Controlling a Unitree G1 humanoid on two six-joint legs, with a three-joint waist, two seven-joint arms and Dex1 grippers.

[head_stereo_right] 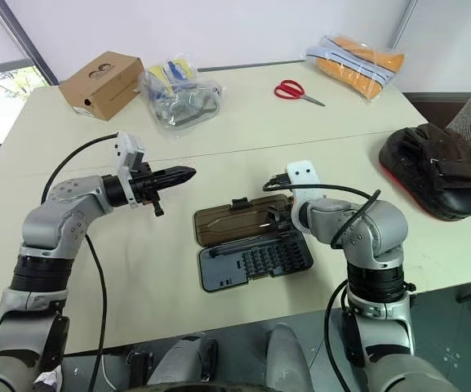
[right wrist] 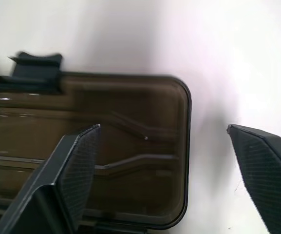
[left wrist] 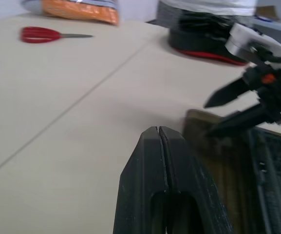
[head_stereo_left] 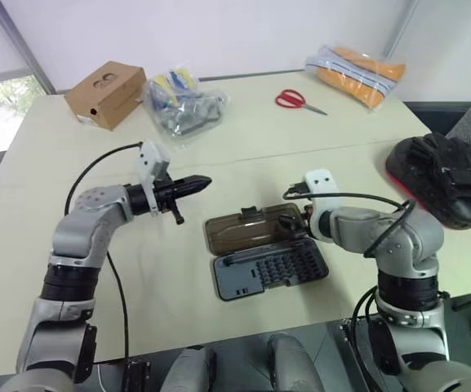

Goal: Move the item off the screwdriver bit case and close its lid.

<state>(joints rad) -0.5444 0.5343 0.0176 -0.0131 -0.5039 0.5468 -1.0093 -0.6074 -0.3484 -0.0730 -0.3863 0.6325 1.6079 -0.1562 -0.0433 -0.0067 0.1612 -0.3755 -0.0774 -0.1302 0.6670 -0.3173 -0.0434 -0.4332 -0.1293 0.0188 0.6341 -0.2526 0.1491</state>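
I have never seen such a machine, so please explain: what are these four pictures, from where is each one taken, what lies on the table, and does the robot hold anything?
This is a humanoid robot with two arms, each ending in a two-fingered black gripper. Two pictures come from cameras in its head, looking down over the arms. The other two come from a camera on each wrist, looking along that gripper's fingers.

On the table lies the screwdriver bit case, open, its brown lid flat beside the tray. The black mitt sits apart at the table's right edge. Farther back are a cardboard box, red scissors and two plastic bags.

The left gripper is shut and empty. The right gripper is open over the lid's corner, holding nothing.
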